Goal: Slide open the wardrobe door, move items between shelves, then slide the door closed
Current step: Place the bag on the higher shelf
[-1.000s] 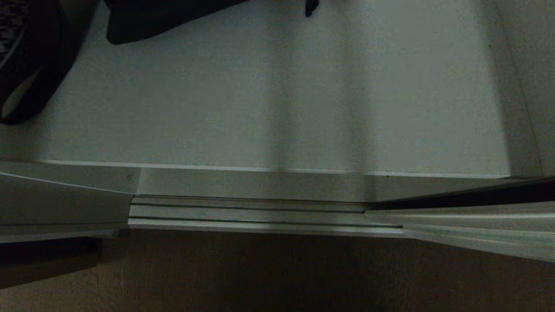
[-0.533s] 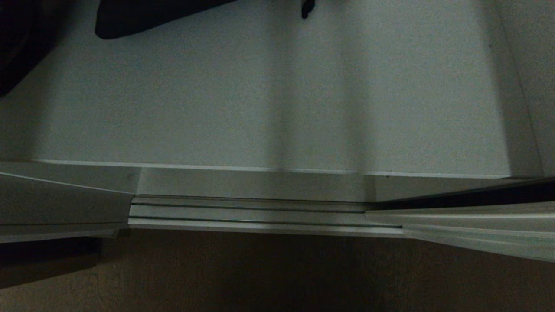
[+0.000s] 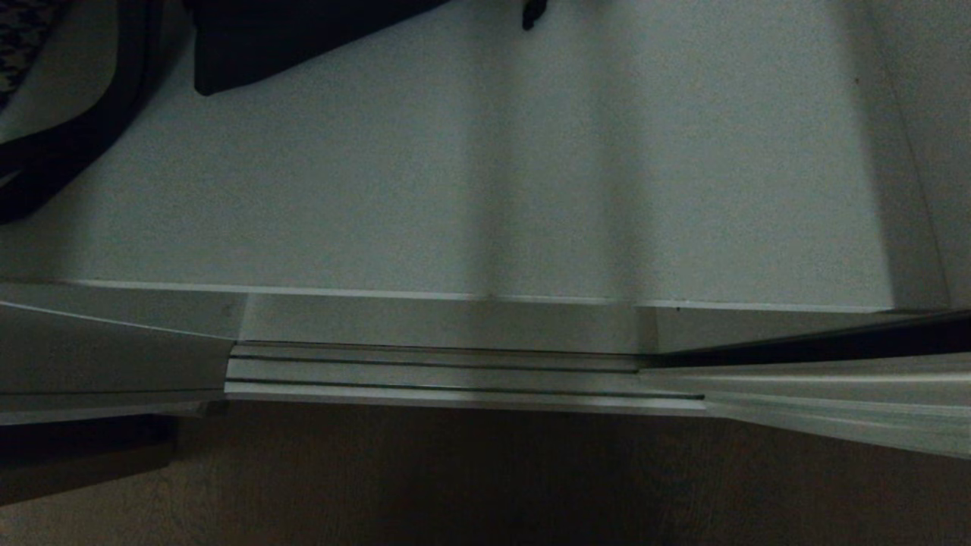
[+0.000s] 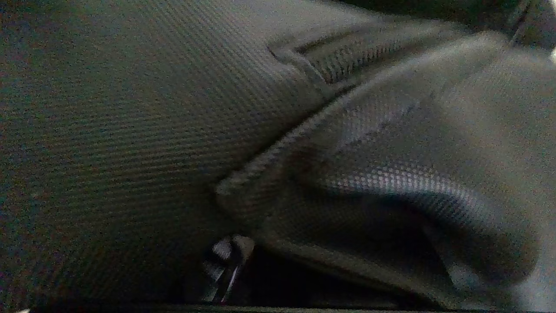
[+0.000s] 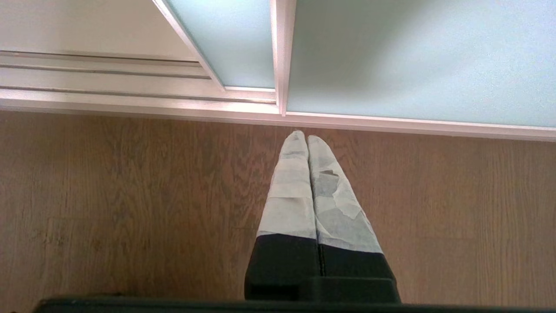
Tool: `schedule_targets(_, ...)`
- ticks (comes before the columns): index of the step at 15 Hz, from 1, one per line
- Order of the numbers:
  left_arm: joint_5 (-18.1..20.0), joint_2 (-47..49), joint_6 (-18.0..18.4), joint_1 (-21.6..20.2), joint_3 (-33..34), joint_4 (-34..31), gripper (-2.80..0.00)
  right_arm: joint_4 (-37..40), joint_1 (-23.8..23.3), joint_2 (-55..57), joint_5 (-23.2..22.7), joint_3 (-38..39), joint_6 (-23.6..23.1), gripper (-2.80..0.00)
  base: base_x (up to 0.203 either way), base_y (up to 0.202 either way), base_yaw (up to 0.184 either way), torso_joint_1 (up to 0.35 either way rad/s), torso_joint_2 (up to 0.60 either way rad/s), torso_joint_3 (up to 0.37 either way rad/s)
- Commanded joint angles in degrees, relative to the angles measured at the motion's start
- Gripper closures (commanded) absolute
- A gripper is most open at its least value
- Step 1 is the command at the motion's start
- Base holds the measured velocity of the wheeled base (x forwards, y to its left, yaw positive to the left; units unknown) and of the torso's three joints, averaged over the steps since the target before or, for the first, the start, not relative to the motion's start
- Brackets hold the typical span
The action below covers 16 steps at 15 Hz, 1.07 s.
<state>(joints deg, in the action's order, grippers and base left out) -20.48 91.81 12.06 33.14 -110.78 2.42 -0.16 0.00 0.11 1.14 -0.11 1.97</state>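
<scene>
A soft black bag [image 3: 288, 30] lies at the back left of the white-grey shelf [image 3: 485, 189], and its broad black strap [image 3: 76, 144] loops toward the shelf's left end. The bag's woven black fabric [image 4: 173, 108] fills the left wrist view, bunched in a fold, with a small metal fitting [image 4: 228, 256] beside it. My left gripper is pressed into this fabric and shut on it, with its fingers hidden. My right gripper [image 5: 307, 138] hangs shut and empty over the wooden floor. In front of it is the frosted blue-green sliding door [image 5: 417, 61].
The ribbed silver floor track [image 3: 455, 371] runs below the shelf's front edge. A second frosted panel [image 5: 234, 43] overlaps behind the door. A dark patterned thing [image 3: 23, 38] sits at the far left. Wooden floor [image 3: 485, 485] lies in front of the wardrobe.
The bag's near corner shifted left and back again. The strap at the left swung out of sight, then returned in a higher, thinner loop.
</scene>
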Motion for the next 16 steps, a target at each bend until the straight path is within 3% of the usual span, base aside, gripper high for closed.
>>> schedule_targets(1, -0.2, -1.0, 0.7, -0.4, 0.0, -1.7, 0.0, 0.0, 0.0, 0.0, 0.0, 0.1, 0.0, 0.0, 0.0, 0.0, 0.0, 0.0, 0.0, 0.0)
schedule_targets(5, -0.3, -4.9, 2.0, -1.3, 0.3, -9.7, 0.0, 0.0, 0.0, 0.0, 0.0, 0.1, 0.0, 0.0, 0.0, 0.0, 0.0, 0.0, 0.0, 0.0)
schedule_targets(8, -0.4, -6.1, 1.9, -5.9, 1.1, -13.6, 0.0, 0.0, 0.0, 0.0, 0.0, 0.0, 0.0, 0.0, 0.0, 0.0, 0.0, 0.0, 0.0, 0.0)
schedule_targets(11, -0.3, -6.6, 3.2, -7.8, 0.9, -14.9, 0.0, 0.0, 0.0, 0.0, 0.0, 0.1, 0.0, 0.0, 0.0, 0.0, 0.0, 0.0, 0.0, 0.0)
schedule_targets(16, 1.0, -8.7, 0.3, -7.7, 3.2, -17.0, 0.0, 0.0, 0.0, 0.0, 0.0, 0.1, 0.0, 0.0, 0.0, 0.0, 0.0, 0.0, 0.0, 0.0)
